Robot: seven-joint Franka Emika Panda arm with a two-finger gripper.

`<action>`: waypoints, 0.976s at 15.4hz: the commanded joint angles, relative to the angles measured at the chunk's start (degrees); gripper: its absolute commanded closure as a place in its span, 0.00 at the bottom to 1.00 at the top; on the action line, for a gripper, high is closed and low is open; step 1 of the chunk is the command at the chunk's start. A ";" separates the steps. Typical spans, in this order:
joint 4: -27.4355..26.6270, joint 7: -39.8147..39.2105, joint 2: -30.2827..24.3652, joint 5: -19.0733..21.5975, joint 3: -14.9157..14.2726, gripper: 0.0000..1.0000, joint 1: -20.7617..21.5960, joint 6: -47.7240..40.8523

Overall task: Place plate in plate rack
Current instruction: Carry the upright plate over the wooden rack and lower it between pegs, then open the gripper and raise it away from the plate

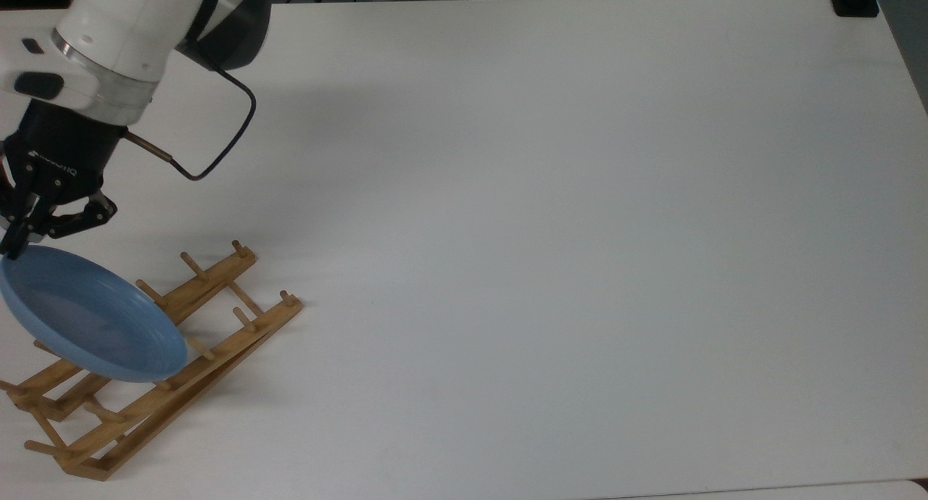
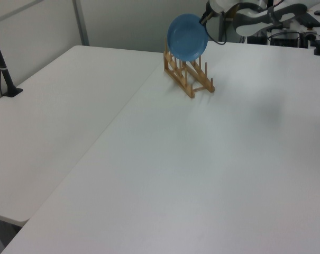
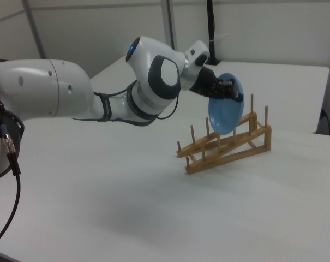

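the black two-finger gripper (image 1: 16, 243) is clenched on the upper rim of the round light-blue plate (image 1: 90, 322). the plate hangs on edge below it, lower rim among the upright pegs of the long light-brown wooden plate rack (image 1: 181, 355) on the white bench (image 1: 544, 232), face across the rails.

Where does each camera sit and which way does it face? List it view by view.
Top view: overhead, looking down on the white table; the arm's wrist and hand enter at the top view's left.
Left view: off a near table corner, looking across at the rack at the far end; a little of the arm shows.
Right view: low beside the table, facing the rack; most of the arm shows.
All three share the blue plate held on edge over the rack.
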 commanded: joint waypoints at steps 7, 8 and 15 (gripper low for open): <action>-0.69 8.27 0.44 -10.79 0.25 0.96 1.59 1.77; -0.60 8.27 0.35 -10.70 0.25 0.80 1.68 1.85; -0.69 8.44 -0.52 -9.91 0.60 0.03 2.47 1.68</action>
